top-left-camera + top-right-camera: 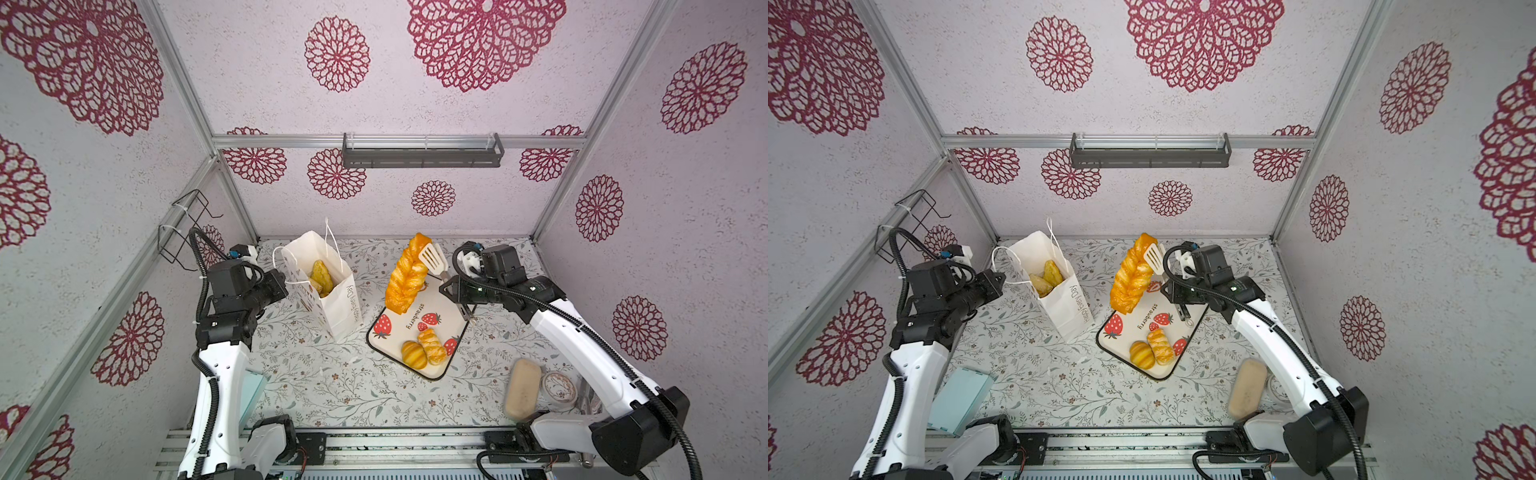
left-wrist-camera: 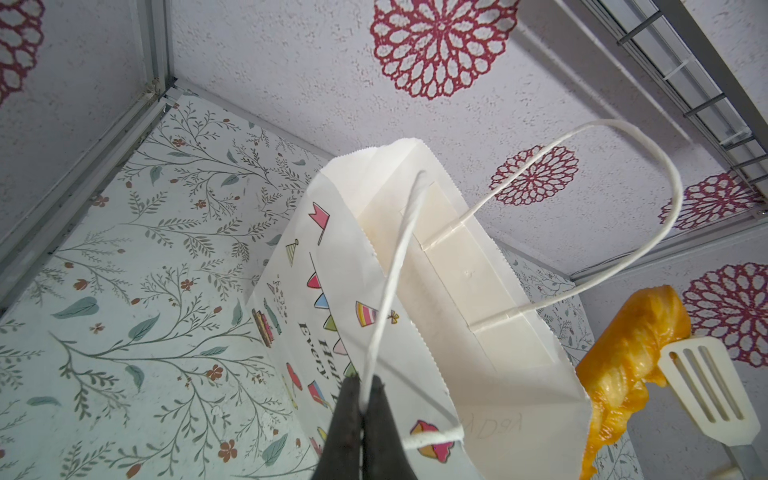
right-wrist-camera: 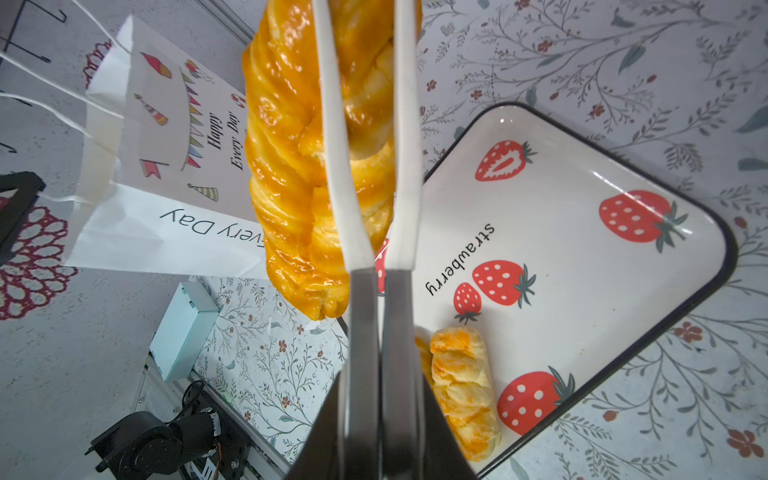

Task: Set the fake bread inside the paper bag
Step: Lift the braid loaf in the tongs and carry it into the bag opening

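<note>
The left tool [image 2: 363, 400] is pinching the white cord handle [image 2: 392, 286] of the tall white paper bag [image 1: 336, 309]. The right tool [image 3: 380, 386] is squeezing white-tipped metal tongs [image 3: 364, 324], which are holding the glossy orange braided loaf [image 1: 405, 276] above the strawberry-print tray [image 1: 395, 337].

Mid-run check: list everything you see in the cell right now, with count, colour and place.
paper bag: one, white, open, left of centre on the table
pastries in bag: at least two, golden, inside it
tray: one, white with red strawberries, mid-table
pastries on tray: two, golden, near end
tongs: one pair, white slotted heads, over the tray's far end
braided loaf: one, orange, lifted in the tongs
oblong block: one, beige, near right
round patterned item: one, whitish, beside the block
box: one, pale blue, near left
shelf rack: one, dark grey, back wall
wire rack: one, black, left wall
left tool: shut on the bag's cord handle
right tool: shut on the tongs
</note>
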`<action>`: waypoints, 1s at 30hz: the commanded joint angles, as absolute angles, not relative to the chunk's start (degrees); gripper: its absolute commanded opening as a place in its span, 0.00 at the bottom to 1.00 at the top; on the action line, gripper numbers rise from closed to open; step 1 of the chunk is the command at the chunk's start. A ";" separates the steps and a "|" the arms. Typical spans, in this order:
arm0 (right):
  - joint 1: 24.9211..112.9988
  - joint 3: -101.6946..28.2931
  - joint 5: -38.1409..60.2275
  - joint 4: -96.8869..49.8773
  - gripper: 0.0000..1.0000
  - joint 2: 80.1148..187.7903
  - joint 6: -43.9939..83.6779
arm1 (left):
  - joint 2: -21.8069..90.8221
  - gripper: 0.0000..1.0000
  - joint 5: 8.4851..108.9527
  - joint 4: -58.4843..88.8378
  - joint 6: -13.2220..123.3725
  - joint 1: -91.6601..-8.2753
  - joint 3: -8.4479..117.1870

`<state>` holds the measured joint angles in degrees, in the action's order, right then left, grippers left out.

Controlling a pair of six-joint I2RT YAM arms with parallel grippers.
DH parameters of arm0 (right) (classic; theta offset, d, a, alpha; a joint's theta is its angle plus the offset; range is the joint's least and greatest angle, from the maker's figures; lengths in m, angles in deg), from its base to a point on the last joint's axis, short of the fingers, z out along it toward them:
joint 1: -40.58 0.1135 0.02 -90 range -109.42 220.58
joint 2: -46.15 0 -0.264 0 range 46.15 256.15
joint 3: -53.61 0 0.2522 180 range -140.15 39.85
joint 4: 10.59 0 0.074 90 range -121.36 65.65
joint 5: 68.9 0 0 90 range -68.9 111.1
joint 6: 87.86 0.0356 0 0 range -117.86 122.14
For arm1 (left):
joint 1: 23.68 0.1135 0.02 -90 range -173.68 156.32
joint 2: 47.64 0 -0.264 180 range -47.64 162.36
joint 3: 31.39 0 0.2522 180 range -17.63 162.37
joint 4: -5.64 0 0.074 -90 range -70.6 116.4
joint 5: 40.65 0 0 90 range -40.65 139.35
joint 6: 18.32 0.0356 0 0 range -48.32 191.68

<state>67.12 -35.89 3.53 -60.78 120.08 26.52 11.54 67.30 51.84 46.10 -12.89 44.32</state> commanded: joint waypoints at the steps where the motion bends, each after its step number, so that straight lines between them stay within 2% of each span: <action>1: 67.55 -41.26 3.43 -59.72 0.19 117.10 22.96 | 11.40 0.00 67.99 50.64 45.79 -12.60 43.73; 8: 69.78 -48.98 1.85 -59.93 0.19 118.02 22.03 | 11.12 0.00 71.65 48.62 45.25 -12.43 43.39; 21: 78.96 -64.24 5.10 -63.38 0.19 125.10 16.21 | 11.14 0.00 80.42 42.42 42.24 -11.90 42.04; 30: 82.74 -73.97 5.43 -65.29 0.19 131.47 13.35 | 10.98 0.00 80.27 42.65 42.22 -11.58 41.91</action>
